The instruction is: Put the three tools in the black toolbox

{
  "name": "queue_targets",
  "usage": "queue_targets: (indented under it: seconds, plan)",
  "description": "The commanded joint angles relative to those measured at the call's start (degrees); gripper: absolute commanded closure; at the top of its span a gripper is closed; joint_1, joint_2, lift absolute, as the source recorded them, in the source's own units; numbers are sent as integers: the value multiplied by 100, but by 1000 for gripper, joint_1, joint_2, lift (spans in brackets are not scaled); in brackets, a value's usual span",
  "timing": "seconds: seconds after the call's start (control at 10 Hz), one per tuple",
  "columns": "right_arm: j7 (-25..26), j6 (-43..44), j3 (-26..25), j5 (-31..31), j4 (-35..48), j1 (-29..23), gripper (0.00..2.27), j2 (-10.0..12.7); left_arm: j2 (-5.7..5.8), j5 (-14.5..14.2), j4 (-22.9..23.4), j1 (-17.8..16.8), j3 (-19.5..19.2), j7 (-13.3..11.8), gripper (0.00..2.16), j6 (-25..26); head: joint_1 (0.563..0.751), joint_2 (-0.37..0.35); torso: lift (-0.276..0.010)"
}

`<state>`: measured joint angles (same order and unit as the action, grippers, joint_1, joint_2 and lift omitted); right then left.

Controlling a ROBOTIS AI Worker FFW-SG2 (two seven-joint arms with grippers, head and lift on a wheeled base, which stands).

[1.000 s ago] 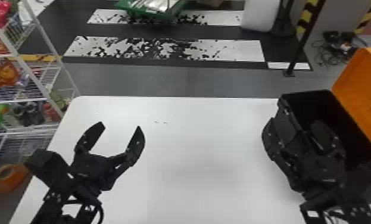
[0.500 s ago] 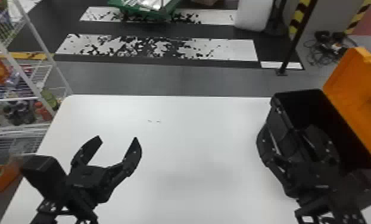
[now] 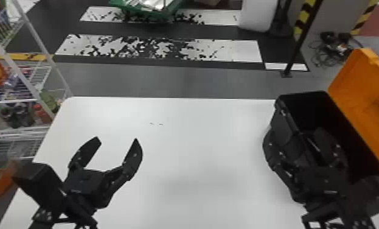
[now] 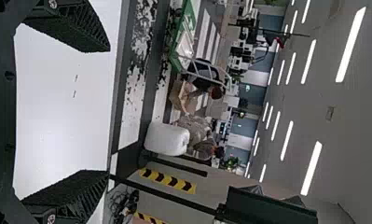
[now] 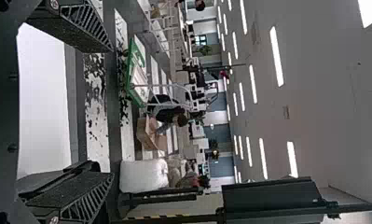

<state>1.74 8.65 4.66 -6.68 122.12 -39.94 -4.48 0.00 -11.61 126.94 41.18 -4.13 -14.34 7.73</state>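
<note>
Shelving of white metal wire (image 3: 19, 73), loaded with colourful packets and bottles, is standing to the left of the left gripper (image 3: 116, 140) and beyond it. A blurred orange thing (image 3: 3, 185) is showing low down, also left of that gripper. The left gripper itself, black with two flat fingers, is pointing forward over a white, smooth-topped table (image 3: 197, 137); its fingers (image 4: 72, 28) are standing wide apart and gripping nothing. Two small dark marks (image 3: 155, 124) are lying on the tabletop, ahead of the left gripper and slightly to its right. Well beyond both grippers, a green cart with a pale load (image 3: 149, 9) is standing on the floor.

The right gripper (image 3: 295, 130), of the same flat black make, is spreading its fingers (image 5: 76, 191) well apart, likewise with nothing between them. The black, deep, rectangular toolbox (image 3: 279, 121) is sitting at the right gripper, partly behind it and extending to its right; whether they are touching, I cannot tell. Its flat orange lid (image 3: 362, 91) is standing open on the side farther right from the gripper.
</note>
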Motion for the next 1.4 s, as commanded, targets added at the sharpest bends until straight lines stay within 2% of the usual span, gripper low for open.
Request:
queue_targets:
  seconds: [0.0, 0.4, 1.3]
  plan:
    - [11, 18, 0, -9, -22, 4, 56, 0, -15, 0, -11, -49, 0, -7, 70, -4, 695, 10, -55]
    - [2, 88, 0, 0, -39, -5, 56, -27, 9, 18, -2, -49, 35, -25, 70, -39, 695, 3, -55]
    - [11, 299, 9, 0, -39, -14, 80, -71, -15, 18, -11, -58, 53, -69, 73, -127, 695, 0, -55]
